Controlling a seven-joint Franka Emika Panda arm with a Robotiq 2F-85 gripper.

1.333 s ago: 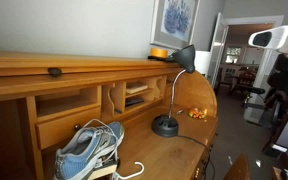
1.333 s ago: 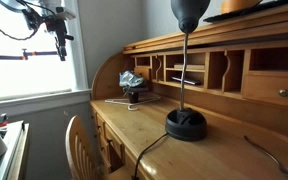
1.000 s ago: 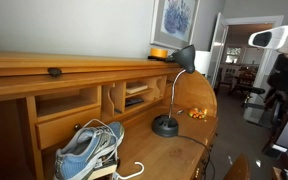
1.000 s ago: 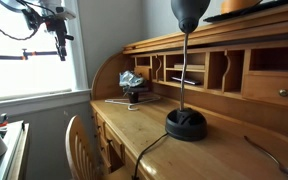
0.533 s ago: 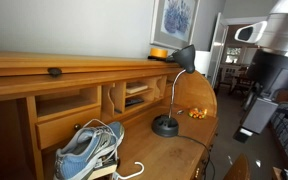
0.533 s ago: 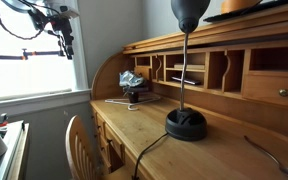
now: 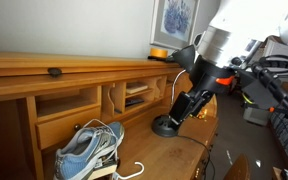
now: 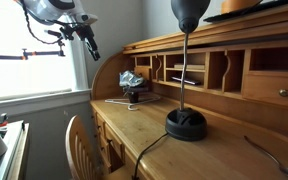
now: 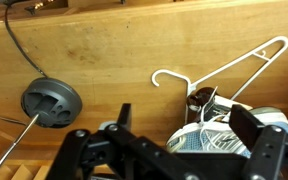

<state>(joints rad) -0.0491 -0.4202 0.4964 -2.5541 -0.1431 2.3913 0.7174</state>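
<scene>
Your tool (image 9: 182,112) hangs above the bench (image 9: 104,50) with its fingers spread wide and nothing between them. In an exterior view the tool (image 7: 184,107) sits just in front of the lamp (image 7: 160,128), level with the lower stem.

From the wrist, the lamp's round base (image 9: 51,102) lies off to one side. The white hanger (image 9: 224,68) lies flat beside the lamp. Its hook curls toward the lamp, and its long arm stretches straight away from it.

The blue-grey shoe (image 9: 216,135) rests past the hanger's hook from the lamp, right under your open fingers, laces against the hanger's neck. In an exterior view the shoe (image 7: 87,150) runs lengthwise away from the lamp, with its toe nearer the lamp and its opening toward the far end.
</scene>
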